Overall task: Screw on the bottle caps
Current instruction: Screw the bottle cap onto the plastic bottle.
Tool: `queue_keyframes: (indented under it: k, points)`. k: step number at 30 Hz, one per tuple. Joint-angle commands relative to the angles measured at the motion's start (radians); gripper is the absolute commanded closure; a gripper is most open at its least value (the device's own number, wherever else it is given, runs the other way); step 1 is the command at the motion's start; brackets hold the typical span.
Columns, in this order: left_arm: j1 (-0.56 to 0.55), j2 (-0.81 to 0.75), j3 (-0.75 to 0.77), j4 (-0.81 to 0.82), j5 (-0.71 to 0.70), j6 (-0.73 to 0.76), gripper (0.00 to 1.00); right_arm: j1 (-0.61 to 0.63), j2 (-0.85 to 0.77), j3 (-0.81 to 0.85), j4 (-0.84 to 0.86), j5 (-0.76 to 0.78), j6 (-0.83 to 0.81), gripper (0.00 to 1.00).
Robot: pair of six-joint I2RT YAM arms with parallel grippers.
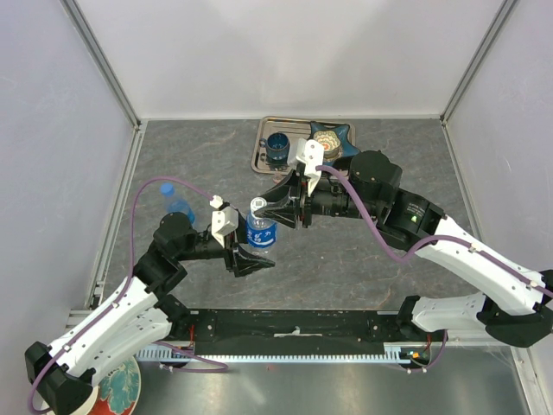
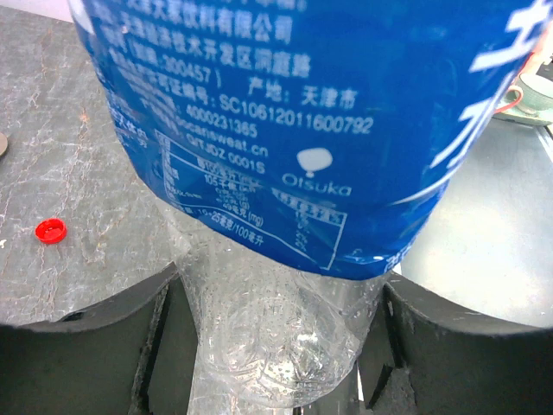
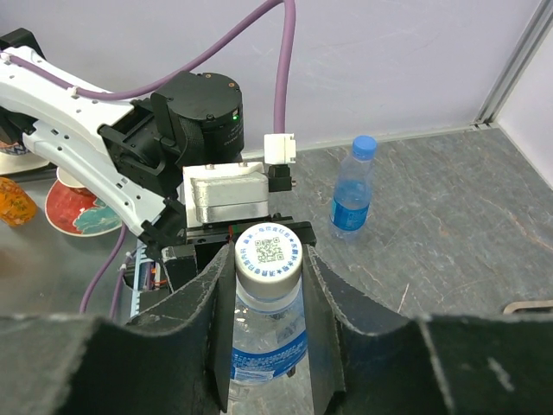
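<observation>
right wrist: right hand [image 3: 268, 275] pinches round white cap [image 3: 269, 251], left hand [image 2: 278, 290] clamps clear crinkled bottle [image 2: 278, 350].

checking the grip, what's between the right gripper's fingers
The white round plastic cap atop the clear blue-labelled plastic bottle, pinched by the right fingers; right wrist view.

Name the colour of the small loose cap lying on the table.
The loose cap is red, seen best in the left wrist view.
</observation>
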Motion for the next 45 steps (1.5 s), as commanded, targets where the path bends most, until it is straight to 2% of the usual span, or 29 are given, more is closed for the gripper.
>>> queue_keyframes:
  k: [1, 6, 14, 24, 33, 42, 45]
  points:
    - [0.004, -0.009, 0.035, 0.021, 0.018, 0.014, 0.98, -0.004, 0.005, 0.031, 0.040, -0.016, 0.001, 0.66]
    - [0.004, -0.007, 0.035, 0.021, 0.018, 0.015, 0.98, -0.007, 0.008, 0.044, 0.032, -0.033, 0.029, 0.73]
    - [0.006, -0.013, 0.028, 0.021, 0.016, 0.023, 0.98, -0.027, 0.040, 0.120, -0.072, -0.062, 0.058, 0.81]
    - [0.018, -0.019, 0.015, 0.007, 0.014, 0.067, 0.98, -0.029, 0.051, 0.166, -0.207, -0.085, 0.061, 0.85]
    - [0.021, -0.010, 0.029, 0.009, -0.004, 0.064, 0.98, -0.030, 0.043, 0.139, -0.238, -0.044, 0.083, 0.87]
    - [0.024, -0.007, 0.048, 0.040, -0.183, 0.078, 0.98, -0.029, 0.074, 0.074, -0.240, 0.057, 0.158, 0.96]
    - [0.024, -0.004, 0.051, 0.046, -0.298, 0.087, 0.98, -0.029, 0.069, 0.039, -0.212, 0.102, 0.196, 1.00]
